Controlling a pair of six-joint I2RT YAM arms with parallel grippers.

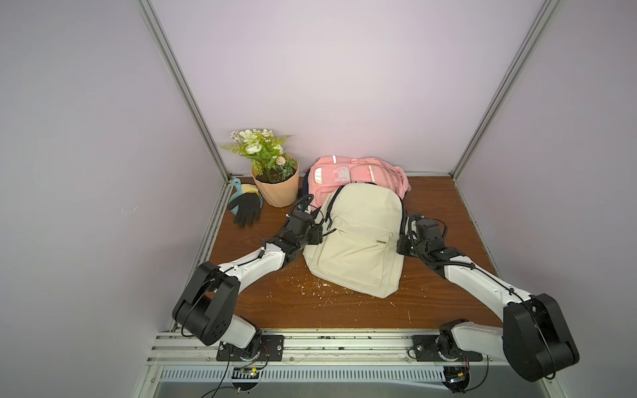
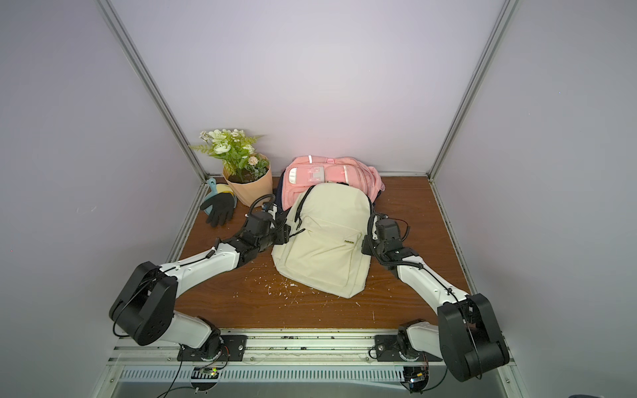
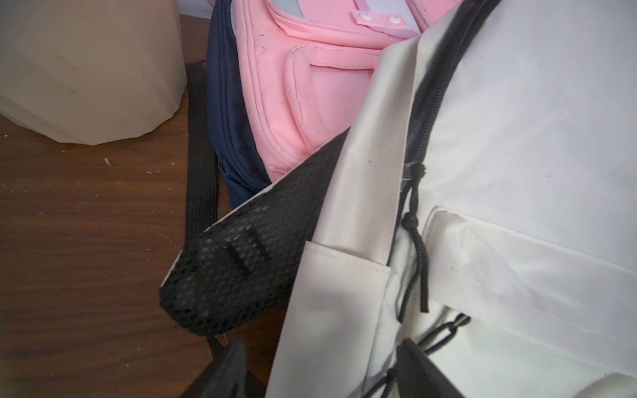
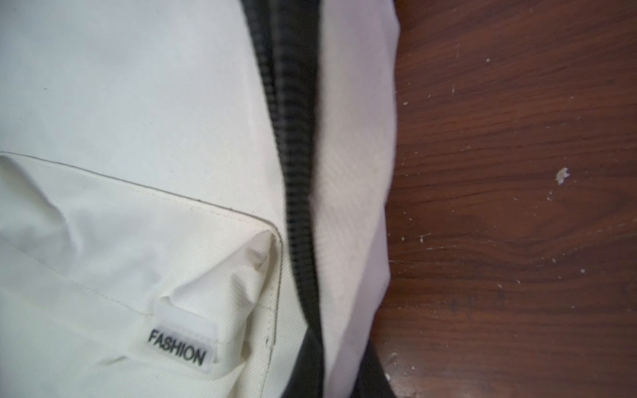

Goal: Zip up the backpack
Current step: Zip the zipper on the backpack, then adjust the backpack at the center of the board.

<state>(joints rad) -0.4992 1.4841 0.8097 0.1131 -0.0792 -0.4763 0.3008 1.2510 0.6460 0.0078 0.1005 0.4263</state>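
Note:
The cream backpack [image 1: 358, 241] [image 2: 327, 237] lies flat on the wooden table, its top resting on a pink bag. A black zipper [image 3: 424, 96] runs along its edge, and the black pull cord [image 3: 413, 224] hangs loose on the left side. My left gripper [image 1: 315, 236] [image 3: 322, 348] is open at that left edge, one finger over the table and one over the front panel, with cream fabric between them. My right gripper [image 1: 401, 244] [image 4: 341, 351] is shut on the cream side fabric beside the zipper [image 4: 296, 172] on the backpack's right edge.
A pink backpack [image 1: 344, 174] lies behind against the back wall. A potted plant [image 1: 275, 187] stands at the back left, with a black glove [image 1: 246, 208] and a blue scoop [image 1: 237, 193] beside it. Side walls close in the table.

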